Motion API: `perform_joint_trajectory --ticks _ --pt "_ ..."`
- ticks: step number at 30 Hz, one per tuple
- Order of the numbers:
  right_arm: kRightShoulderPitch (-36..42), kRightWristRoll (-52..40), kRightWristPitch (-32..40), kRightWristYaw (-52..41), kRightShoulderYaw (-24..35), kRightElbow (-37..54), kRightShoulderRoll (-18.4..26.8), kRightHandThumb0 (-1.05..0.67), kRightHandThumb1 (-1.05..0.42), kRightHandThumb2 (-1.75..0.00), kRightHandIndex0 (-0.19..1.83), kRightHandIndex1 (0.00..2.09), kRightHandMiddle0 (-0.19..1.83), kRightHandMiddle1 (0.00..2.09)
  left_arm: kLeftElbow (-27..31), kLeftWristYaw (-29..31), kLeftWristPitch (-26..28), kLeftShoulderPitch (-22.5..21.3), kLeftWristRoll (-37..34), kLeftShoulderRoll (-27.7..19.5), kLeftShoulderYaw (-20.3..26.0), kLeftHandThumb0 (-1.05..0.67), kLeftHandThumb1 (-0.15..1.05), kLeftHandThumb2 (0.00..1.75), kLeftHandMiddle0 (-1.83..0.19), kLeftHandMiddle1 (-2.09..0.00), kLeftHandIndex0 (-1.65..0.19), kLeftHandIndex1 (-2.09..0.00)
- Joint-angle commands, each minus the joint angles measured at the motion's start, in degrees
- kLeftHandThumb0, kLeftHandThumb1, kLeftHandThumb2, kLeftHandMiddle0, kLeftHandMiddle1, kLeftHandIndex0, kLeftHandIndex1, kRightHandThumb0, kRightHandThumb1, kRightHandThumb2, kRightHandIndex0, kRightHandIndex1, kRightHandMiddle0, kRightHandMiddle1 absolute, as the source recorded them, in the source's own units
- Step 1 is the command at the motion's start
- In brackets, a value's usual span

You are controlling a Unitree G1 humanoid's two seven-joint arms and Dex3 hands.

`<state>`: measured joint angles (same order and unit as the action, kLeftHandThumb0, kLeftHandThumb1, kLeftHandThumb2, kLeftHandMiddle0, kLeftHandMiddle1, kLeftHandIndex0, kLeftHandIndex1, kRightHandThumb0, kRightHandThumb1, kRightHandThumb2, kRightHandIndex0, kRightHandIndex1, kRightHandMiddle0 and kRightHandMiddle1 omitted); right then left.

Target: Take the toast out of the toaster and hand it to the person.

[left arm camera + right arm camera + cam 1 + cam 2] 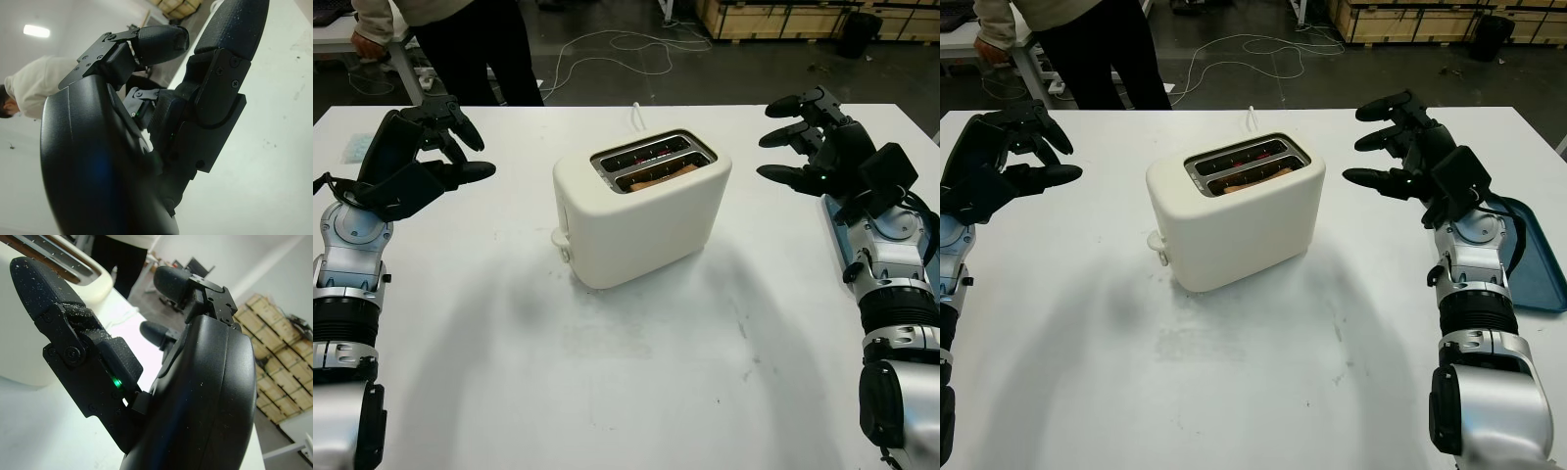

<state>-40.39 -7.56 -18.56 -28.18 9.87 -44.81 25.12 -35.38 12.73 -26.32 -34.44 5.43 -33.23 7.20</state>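
A cream two-slot toaster stands in the middle of the white table. A brown slice of toast sits low in the nearer slot; the farther slot looks dark. My left hand hovers nearly closed to the left of the toaster, well apart from it. My right hand hovers open to the right of the toaster, also apart from it. In the right wrist view the toaster lies just beyond my right hand's fingers. A person in a light top and dark trousers stands beyond the table's far left corner.
A blue tray lies at the table's right edge beside my right forearm. The toaster's white cord runs off the far edge. Cables lie on the floor behind, and wooden crates stand at the back right.
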Motion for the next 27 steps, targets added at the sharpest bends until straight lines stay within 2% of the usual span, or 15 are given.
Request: perform_joint_trajectory --ticks 1,9,27 --pt "-0.1 0.0 0.0 0.3 0.0 0.8 0.0 -1.05 -0.6 0.0 0.0 1.51 0.08 1.33 -0.4 0.0 -0.2 -0.8 0.2 -0.2 -0.3 -1.05 0.86 0.01 -0.69 -1.52 -0.62 -1.53" --pt "-0.1 0.7 0.2 0.8 -0.4 1.1 0.1 -1.05 -0.61 0.0 0.0 1.51 0.07 1.33 0.5 0.2 0.9 -0.7 0.0 0.0 -0.3 -1.05 0.85 0.0 -0.69 -1.52 -0.64 -1.51" --pt "-0.2 0.0 -0.6 0.1 0.1 0.0 0.0 -1.05 -0.62 -0.01 0.0 1.52 0.07 1.34 -0.2 -0.2 -0.2 -0.7 0.1 0.1 -0.3 -1.05 0.84 0.0 -0.71 -1.52 -0.64 -1.52"
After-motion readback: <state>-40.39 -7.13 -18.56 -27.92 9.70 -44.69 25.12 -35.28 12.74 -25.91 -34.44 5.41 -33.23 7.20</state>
